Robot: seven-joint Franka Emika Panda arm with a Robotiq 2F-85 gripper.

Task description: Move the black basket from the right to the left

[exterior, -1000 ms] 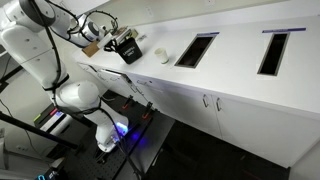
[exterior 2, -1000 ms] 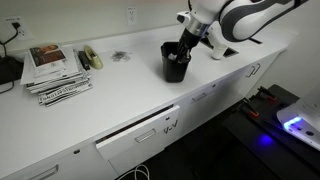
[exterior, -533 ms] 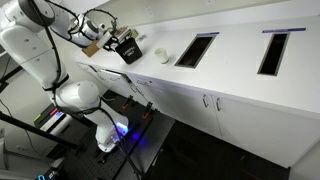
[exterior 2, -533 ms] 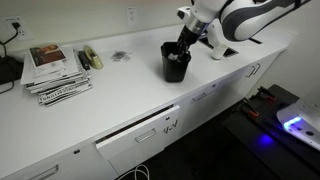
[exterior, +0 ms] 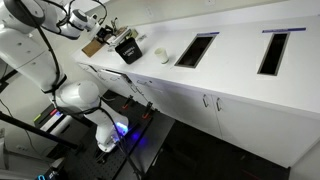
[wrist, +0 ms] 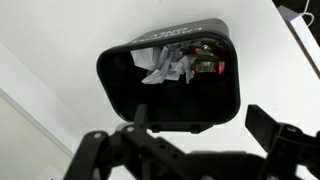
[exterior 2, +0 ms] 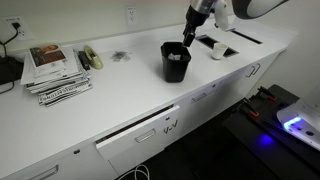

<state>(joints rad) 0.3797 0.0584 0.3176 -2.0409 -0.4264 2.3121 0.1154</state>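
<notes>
One black basket (exterior 2: 175, 63) sits on the counter (exterior 2: 105, 112); gripper (exterior 2: 189, 38) above, jaws apart.

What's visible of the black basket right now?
The black basket is a solid-walled bin, glossy and plastic-looking, with a rounded rectangular rim. It stands upright on the white counter, its mouth open to the top. The wrist view shows crumpled white paper and a small red-and-green item inside it. The gripper hangs above the basket, open, apparently not touching it.
</notes>
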